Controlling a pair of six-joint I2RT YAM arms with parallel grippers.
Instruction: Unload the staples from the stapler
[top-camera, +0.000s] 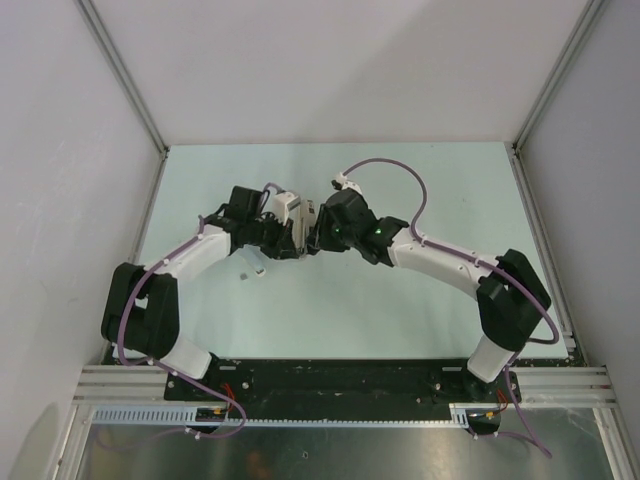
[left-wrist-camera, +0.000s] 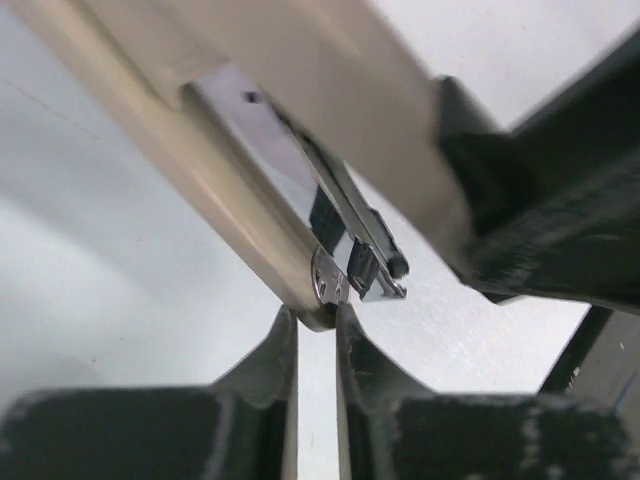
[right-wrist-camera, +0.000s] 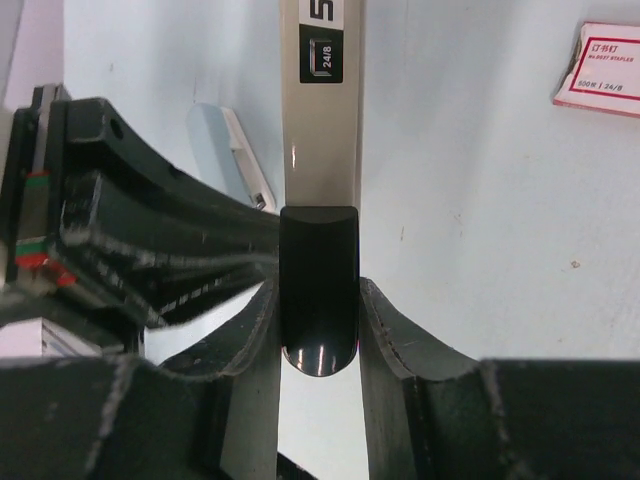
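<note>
Mid-table, held up between both arms over the table (top-camera: 420, 300), we have the stapler (right-wrist-camera: 318, 150). The right gripper (right-wrist-camera: 318, 300) is clenched on its black end cap. The left gripper (left-wrist-camera: 317, 328) is pinched almost closed on the tip of the beige base arm at the same end.

Step in hand, as we judge it: opening the magazine so the staples can come out. To do it well, we keep the right grip firm and level as the anchor. The left should pull straight along the bar with no twist, since its hold on the tip is thin and could slip. Then we tip the open end down over bare table so any strips land where we can find them.

Looks: a slim grey-beige bar with a glossy black cap and a black "24/8" label on top. The left wrist view shows a shiny metal channel (left-wrist-camera: 365, 255) poking out between the shells. We cannot make out the staples themselves.

A red-white packet (right-wrist-camera: 600, 65) and a pale bluish piece (right-wrist-camera: 232, 150) lie on the table, both apart from the grips.
</note>
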